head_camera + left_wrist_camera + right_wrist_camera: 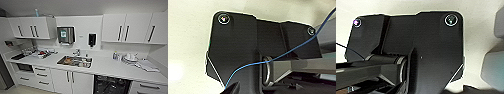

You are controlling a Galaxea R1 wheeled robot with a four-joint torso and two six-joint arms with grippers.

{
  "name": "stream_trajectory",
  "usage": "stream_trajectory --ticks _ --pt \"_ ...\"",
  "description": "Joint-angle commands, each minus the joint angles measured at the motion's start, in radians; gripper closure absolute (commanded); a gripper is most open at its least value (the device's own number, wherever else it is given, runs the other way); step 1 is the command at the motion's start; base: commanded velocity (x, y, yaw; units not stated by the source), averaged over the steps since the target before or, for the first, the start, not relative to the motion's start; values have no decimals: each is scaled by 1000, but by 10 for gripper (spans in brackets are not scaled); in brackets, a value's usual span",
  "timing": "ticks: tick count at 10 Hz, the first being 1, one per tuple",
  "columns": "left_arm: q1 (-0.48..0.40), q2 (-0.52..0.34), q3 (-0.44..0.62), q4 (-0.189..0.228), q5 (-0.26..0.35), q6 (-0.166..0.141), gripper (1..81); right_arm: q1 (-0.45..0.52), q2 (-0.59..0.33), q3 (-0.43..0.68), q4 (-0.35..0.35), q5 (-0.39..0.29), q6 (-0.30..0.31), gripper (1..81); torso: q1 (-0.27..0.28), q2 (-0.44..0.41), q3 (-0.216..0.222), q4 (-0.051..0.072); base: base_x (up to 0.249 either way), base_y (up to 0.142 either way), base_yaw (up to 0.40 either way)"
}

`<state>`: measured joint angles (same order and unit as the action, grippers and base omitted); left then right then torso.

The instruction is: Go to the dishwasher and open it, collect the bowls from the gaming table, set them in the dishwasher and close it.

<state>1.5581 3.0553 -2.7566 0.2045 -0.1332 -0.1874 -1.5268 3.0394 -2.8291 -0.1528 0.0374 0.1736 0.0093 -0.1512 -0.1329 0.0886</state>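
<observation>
The dishwasher (111,85) sits under the white counter (107,67), to the right of the sink cabinet. Its front shows as a dark opening with what looks like racks inside. The bowls and the gaming table are out of view. In both wrist views the robot's own dark plate hangs over a pale floor.
A steel sink (75,61) with a tap (77,52) is set in the middle of the counter. Dishes (130,58) lie at the counter's right and small items (41,53) at its left. White drawers (41,75) stand lower left, and wall cabinets (127,28) hang above.
</observation>
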Motion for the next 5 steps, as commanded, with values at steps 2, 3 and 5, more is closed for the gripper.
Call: stream_trajectory --ticks 2,3,5 --pt "-39 2 2 -4 41 0 10 53 -3 -2 12 -44 0 10 0 0 0 0 0 0 350" --pt "-39 2 2 -4 40 0 10 53 -1 -2 12 -44 0 10 0 0 0 0 0 0 352" --pt "-43 2 2 -4 40 -1 10 55 0 -2 12 -44 0 10 0 0 0 0 0 0 354"
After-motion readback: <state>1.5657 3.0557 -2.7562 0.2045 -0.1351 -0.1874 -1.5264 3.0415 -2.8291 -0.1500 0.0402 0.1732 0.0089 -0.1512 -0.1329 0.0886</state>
